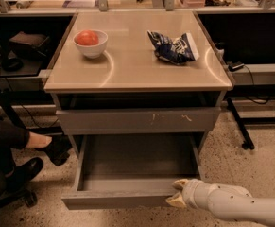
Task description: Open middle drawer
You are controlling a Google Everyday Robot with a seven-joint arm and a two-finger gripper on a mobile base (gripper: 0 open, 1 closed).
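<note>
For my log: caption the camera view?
End effector at front right corner of open middle drawer; bowl and snack bag on top.

white arm (236, 205) across lower right, claw (177, 194) low, pointing left

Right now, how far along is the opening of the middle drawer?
Done: the middle drawer stands pulled far out, its grey interior exposed. In hand: the gripper is at the right end of its front. Left: probably only drawing the gripper away.
</note>
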